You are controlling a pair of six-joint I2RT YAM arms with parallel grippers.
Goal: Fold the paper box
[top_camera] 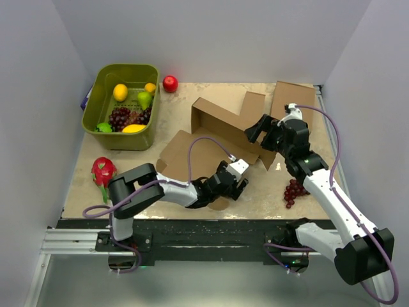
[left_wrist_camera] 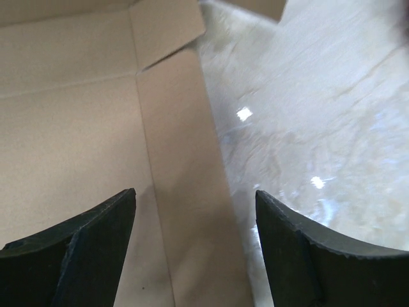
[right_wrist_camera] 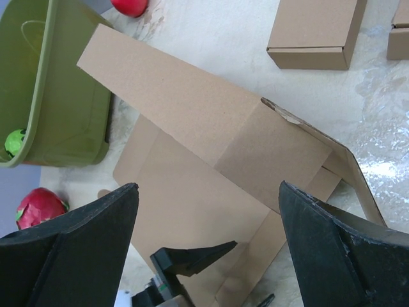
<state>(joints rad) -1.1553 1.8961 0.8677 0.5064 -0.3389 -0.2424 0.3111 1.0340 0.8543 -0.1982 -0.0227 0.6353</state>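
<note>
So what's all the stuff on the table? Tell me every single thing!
paper box: one, brown, middle of the table, partly folded with one wall standing up
green bin: one, far left corner
fruit: about six pieces, yellow, green, orange and purple, inside the bin
apple: one, red, just right of the bin
dragon fruit: one, pink-red with green, near left
loose grapes: one bunch, dark red, near right
smaller boxes: two, brown, far right
table: one, beige
left tool: one, black, open, over the cardboard's near edge
right tool: one, black, open, above the box
</note>
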